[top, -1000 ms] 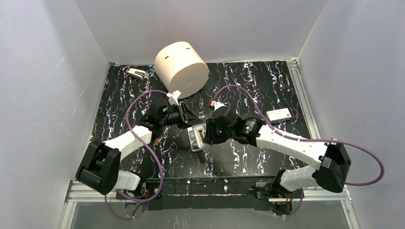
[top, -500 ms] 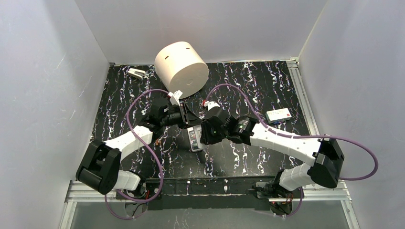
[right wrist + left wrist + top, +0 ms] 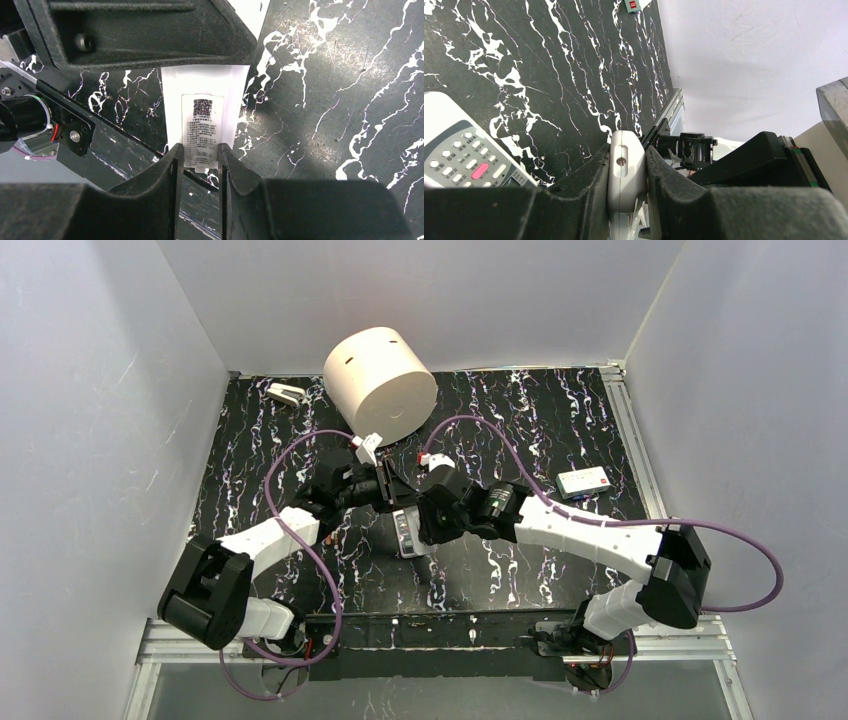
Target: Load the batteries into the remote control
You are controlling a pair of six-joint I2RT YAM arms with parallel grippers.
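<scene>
My left gripper is shut on a white remote control, held edge-on between its fingers above the table. In the right wrist view the remote's white back faces me, with a labelled cover piece on it. My right gripper is closed on the lower end of that cover, a finger against each side. In the top view the two grippers, left and right, meet at the table's middle. The batteries are not in view.
A second remote, buttons up, lies on the black marbled table under the grippers and shows again as a keypad. A big cream cylinder stands at the back. A small white device lies back left and a white box at the right.
My right arm has moved slightly left, its gripper staying close beside the left one. The left arm has stayed almost in place.
</scene>
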